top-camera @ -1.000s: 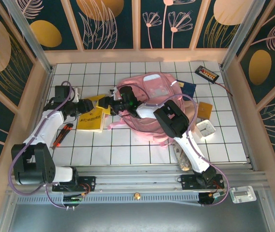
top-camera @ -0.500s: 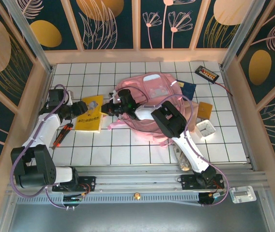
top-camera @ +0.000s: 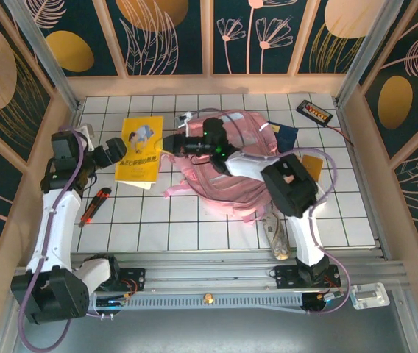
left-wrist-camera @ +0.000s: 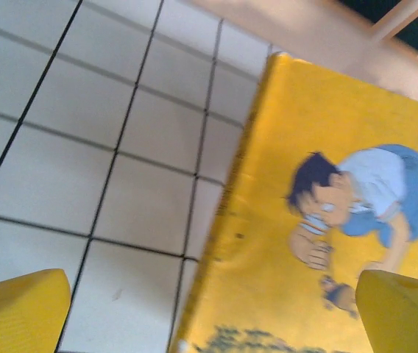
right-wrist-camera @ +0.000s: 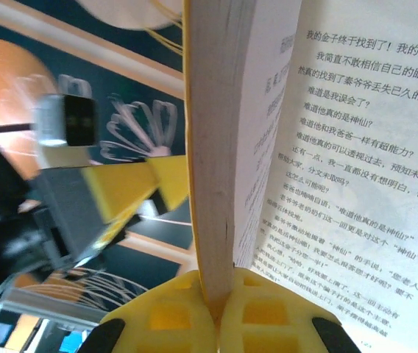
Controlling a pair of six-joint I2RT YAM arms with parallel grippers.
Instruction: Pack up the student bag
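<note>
The student bag (top-camera: 231, 173), pink and soft, lies in the middle of the tiled table. My right gripper (top-camera: 173, 142) reaches over it and is shut on the right edge of a yellow picture book (top-camera: 140, 147), held up off the tiles left of the bag. In the right wrist view the jaws (right-wrist-camera: 220, 294) pinch the book's page block (right-wrist-camera: 215, 147), and one printed page (right-wrist-camera: 341, 147) fans out to the right. My left gripper (top-camera: 110, 154) stands open just left of the book. In the left wrist view its fingertips (left-wrist-camera: 18, 309) spread wide, the left one over the tiles and the right one over the yellow cover (left-wrist-camera: 327, 220).
A red-and-black pen-like tool (top-camera: 95, 204) lies on the tiles at the left. Right of the bag are a dark blue book (top-camera: 286, 134), an orange card (top-camera: 312, 165), a white box (top-camera: 313, 195) and a black device (top-camera: 314, 111). A tan item (top-camera: 277, 229) lies near the right arm's base.
The right gripper shut on the yellow book and lifted it toward the back. The left gripper opened, let the book go and drew back to the left.
</note>
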